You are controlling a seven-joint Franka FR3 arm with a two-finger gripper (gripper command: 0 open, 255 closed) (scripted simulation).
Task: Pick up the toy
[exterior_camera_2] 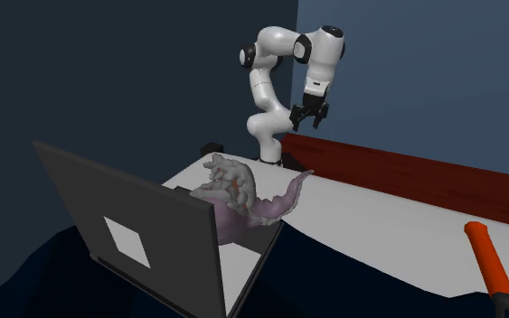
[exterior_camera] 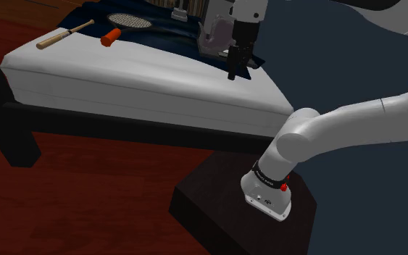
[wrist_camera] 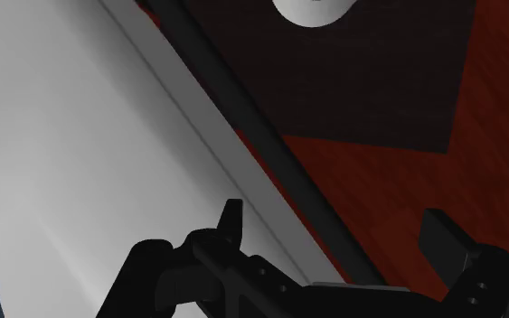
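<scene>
Pincer: the pincer [wrist_camera: 338, 237] stands open, its two black fingers [wrist_camera: 232, 222] apart with nothing between them. It hangs raised over the bed's [exterior_camera: 122, 72] long edge on the stand's [exterior_camera: 217, 210] side.
Toy: a grey-mauve, tentacled toy [exterior_camera_2: 234, 194] lies on the base of an open laptop on the dark blue blanket [exterior_camera: 159, 32], near the corner closest to the arm.
Toy to pincer: the toy [exterior_camera: 208, 35] sits inboard of the edge and lower than the pincer [exterior_camera_2: 310, 113], apart from it and not between the fingers.
Edges: under the pincer [exterior_camera: 235, 64] run the mattress rim [wrist_camera: 166, 154], the dark bed frame [wrist_camera: 270, 154] and the red-brown floor [wrist_camera: 379, 163].
Open room: bare white mattress spreads between the toy and the near edge.
Second exterior view: the open laptop [exterior_camera_2: 135, 235] stands under the toy.
Shoulder view: a baseball bat [exterior_camera: 64, 34] and a racket [exterior_camera: 130, 20] lie towards the far corner, well apart from the toy, with an orange-handled tool [exterior_camera: 110, 37] between them.
</scene>
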